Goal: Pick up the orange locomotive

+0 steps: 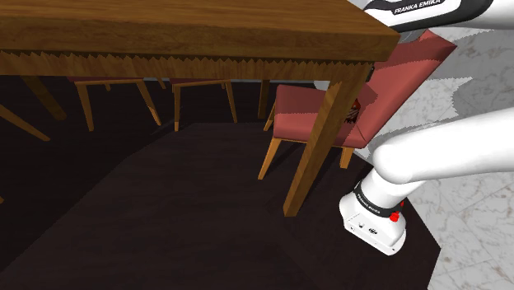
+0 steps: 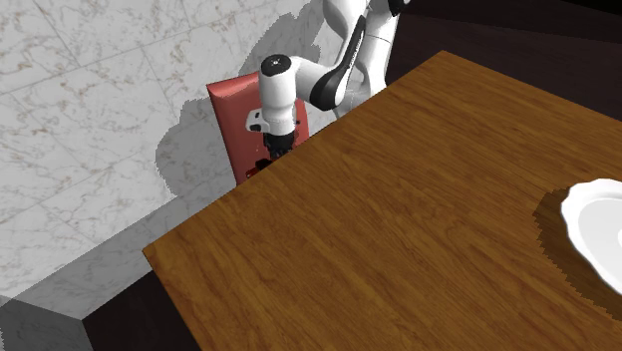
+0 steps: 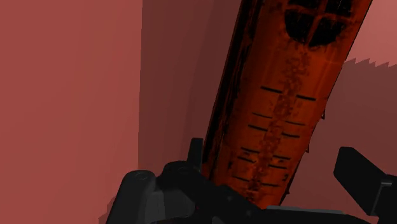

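Observation:
The orange locomotive [image 3: 280, 95] is a long, rust-red body with dark slits, lying on the red chair seat [image 3: 70, 95]. My gripper [image 3: 270, 154] is low over it and open, one black finger on each side. The left finger [image 3: 195, 153] is at the locomotive's flank, while the right finger [image 3: 359, 181] stands a little off it. In the second exterior view the gripper [image 2: 271, 158] reaches down just past the table edge, in front of the chair's back [image 2: 231, 105]. In the shoulder view the gripper [image 1: 357, 112] peeks out beside the table leg.
The wooden table [image 2: 419, 219] overhangs the chair, and its leg [image 1: 317, 140] stands close to the seat [image 1: 305, 123]. A white plate [image 2: 598, 227] sits at the table's far right. More chair legs [image 1: 177, 103] stand under the table on a dark rug.

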Controlling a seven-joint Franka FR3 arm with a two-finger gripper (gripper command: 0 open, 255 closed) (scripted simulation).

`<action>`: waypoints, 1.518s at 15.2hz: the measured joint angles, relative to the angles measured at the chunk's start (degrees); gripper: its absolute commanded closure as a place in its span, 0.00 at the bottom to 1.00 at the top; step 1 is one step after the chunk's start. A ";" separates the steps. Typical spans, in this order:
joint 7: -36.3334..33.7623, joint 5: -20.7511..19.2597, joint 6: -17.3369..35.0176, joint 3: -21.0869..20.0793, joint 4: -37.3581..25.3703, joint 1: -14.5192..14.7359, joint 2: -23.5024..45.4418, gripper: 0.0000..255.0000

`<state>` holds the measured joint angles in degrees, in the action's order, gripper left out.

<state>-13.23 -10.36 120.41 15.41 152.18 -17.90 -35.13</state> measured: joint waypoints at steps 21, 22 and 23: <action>0.22 0.47 -9.39 -0.73 -4.95 -0.34 -2.11 1.00; 0.21 0.58 -10.10 -0.84 -5.64 -0.28 -2.14 1.00; 0.17 0.66 -10.85 -1.00 -6.11 -0.25 -2.40 1.00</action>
<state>-13.07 -9.69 109.56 14.41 146.06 -18.15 -37.53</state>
